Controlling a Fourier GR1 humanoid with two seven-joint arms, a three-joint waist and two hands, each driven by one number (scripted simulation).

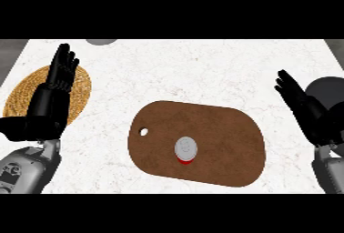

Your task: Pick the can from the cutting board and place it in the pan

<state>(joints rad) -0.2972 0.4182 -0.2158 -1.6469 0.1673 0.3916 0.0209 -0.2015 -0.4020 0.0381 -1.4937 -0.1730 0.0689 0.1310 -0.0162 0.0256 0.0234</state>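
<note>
A red can [185, 149] with a silver lid stands upright on the brown cutting board [222, 132], a little below the board's middle. The dark round pan [329, 91] shows at the right edge, partly hidden by my right hand [310, 113]. That hand is open with fingers straight, well to the right of the can and apart from it. My left hand [53, 91] rests open at the left, fingers up, over a woven mat.
A round woven straw mat [77, 98] lies at the left under my left hand. A grey round object [101, 41] peeks in at the counter's far edge. The white marble counter [201, 68] stretches behind the board.
</note>
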